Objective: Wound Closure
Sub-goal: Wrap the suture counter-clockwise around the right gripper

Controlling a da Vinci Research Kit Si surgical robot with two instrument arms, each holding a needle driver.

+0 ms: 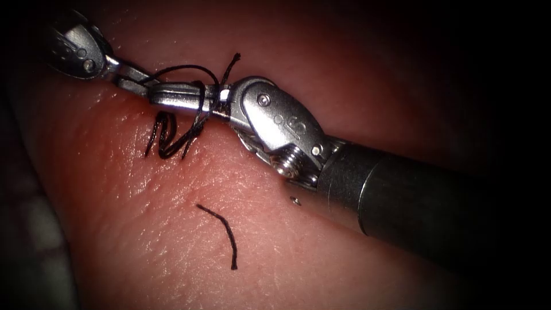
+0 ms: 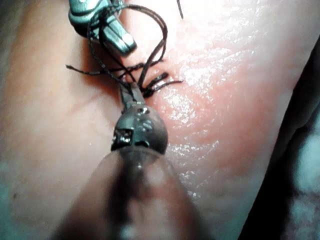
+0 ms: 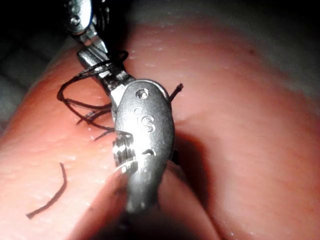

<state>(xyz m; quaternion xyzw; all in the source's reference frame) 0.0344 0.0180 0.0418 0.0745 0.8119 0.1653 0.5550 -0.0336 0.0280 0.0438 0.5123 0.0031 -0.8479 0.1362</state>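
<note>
Above the knot point(image 1: 172, 135) on the tissue point(image 1: 172, 229), the two tools meet tip to tip. Coming from the right, the right tool point(image 1: 178, 95) has its jaws closed, and thread point(image 1: 189, 69) is looped around them. Coming from the upper left, the left tool point(image 1: 140, 80) reaches the same loop; I cannot tell how its jaws stand. Short thread tails stick out from the knot. Below the knot, well apart from it, a cut end of thread point(image 1: 224, 227) lies loose on the tissue.
</note>
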